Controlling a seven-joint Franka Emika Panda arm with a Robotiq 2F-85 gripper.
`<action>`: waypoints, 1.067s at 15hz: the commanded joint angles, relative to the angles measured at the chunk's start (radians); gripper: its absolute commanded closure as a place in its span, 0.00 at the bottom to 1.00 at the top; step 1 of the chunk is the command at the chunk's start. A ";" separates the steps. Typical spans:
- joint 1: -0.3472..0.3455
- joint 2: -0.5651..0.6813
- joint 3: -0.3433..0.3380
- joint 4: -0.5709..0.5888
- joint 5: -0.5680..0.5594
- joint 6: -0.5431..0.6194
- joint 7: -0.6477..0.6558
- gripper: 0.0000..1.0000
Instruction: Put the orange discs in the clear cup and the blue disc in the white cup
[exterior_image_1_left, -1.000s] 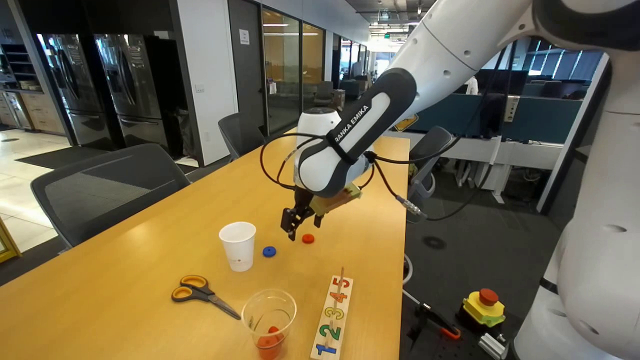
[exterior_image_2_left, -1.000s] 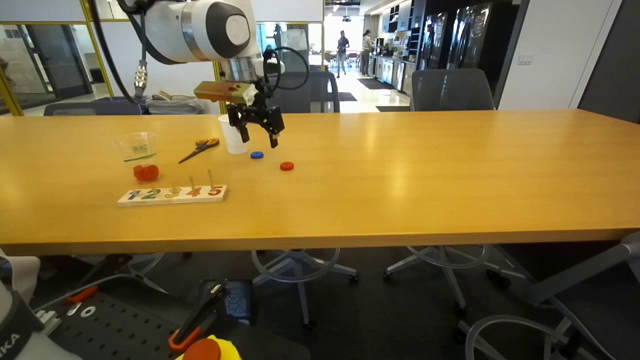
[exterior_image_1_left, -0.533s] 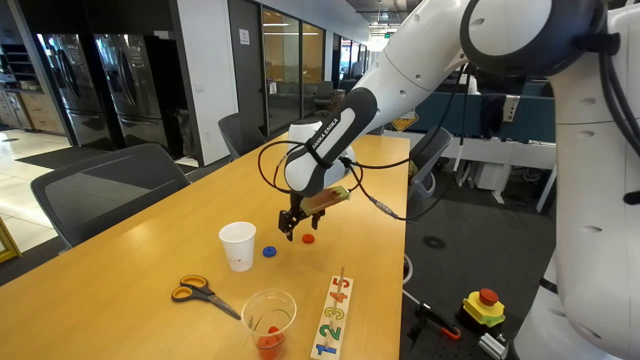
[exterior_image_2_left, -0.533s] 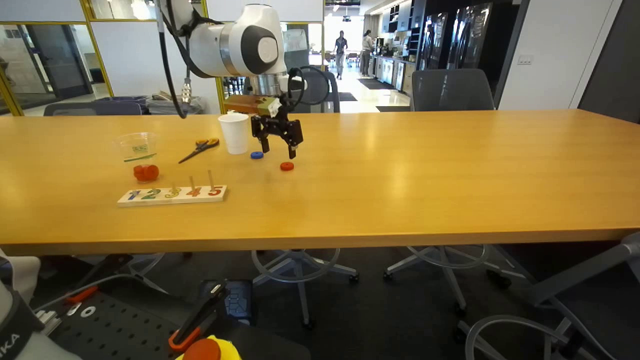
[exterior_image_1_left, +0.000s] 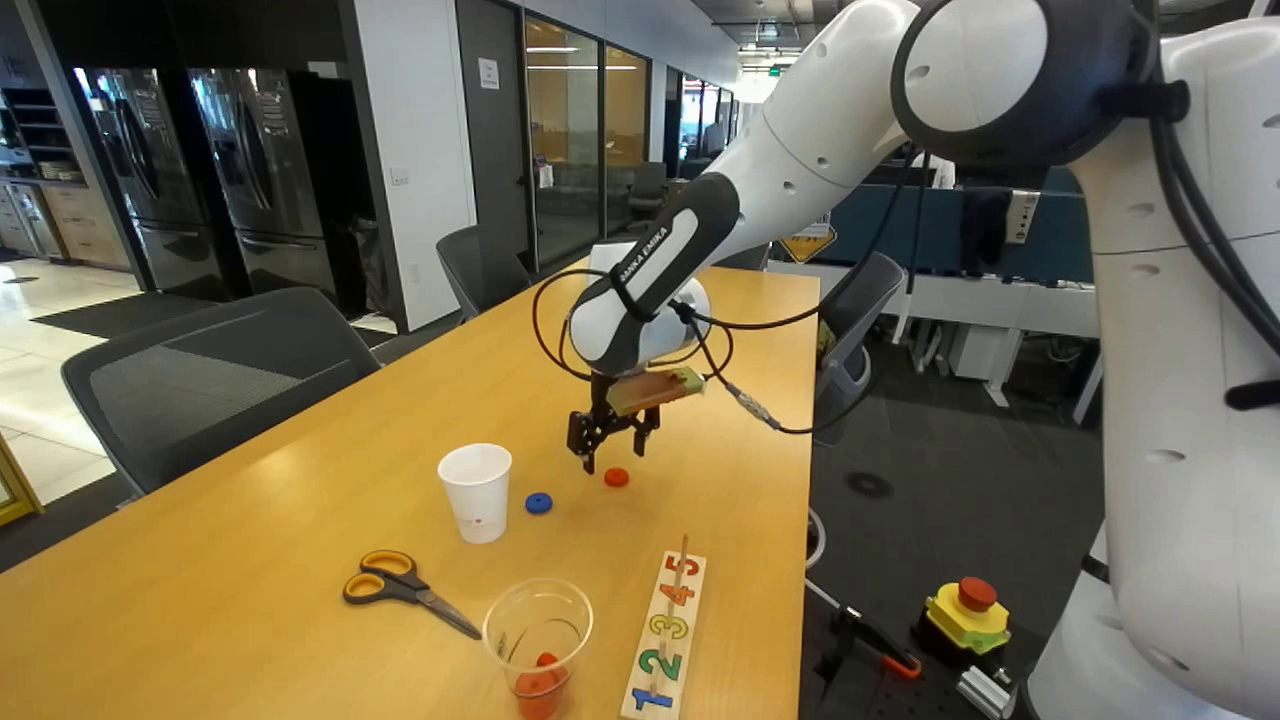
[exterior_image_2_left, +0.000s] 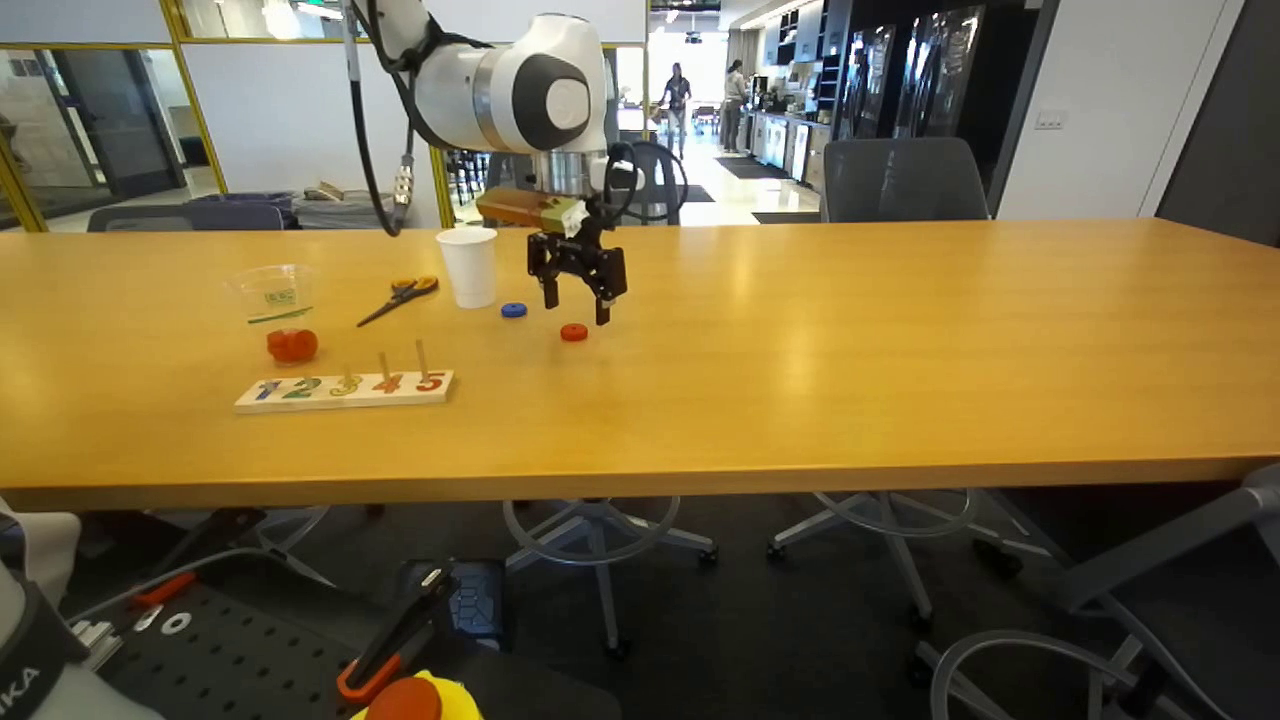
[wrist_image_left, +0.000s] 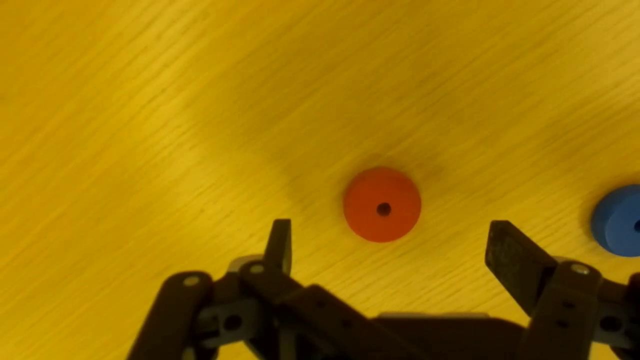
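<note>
Black pincer (exterior_image_2_left: 576, 313) swings across, spread wide! Clear plastic cup (exterior_image_1_left: 537, 630) holds orange discs (exterior_image_1_left: 539, 690); loose orange disc (wrist_image_left: 382, 205), blue disc (wrist_image_left: 615, 221) remain.

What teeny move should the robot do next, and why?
Probably ease the fingers down and slightly toward the loose orange disc. In the wrist view they're spread apart, nothing held, with the disc in line with the gap but mostly past their tips. In both exterior views they hover above the table.
</note>
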 joint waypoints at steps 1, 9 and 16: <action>-0.015 0.024 0.002 0.046 0.046 -0.056 -0.046 0.00; -0.018 0.068 0.005 0.076 0.071 -0.078 -0.060 0.00; -0.015 0.069 0.000 0.074 0.066 -0.054 -0.053 0.42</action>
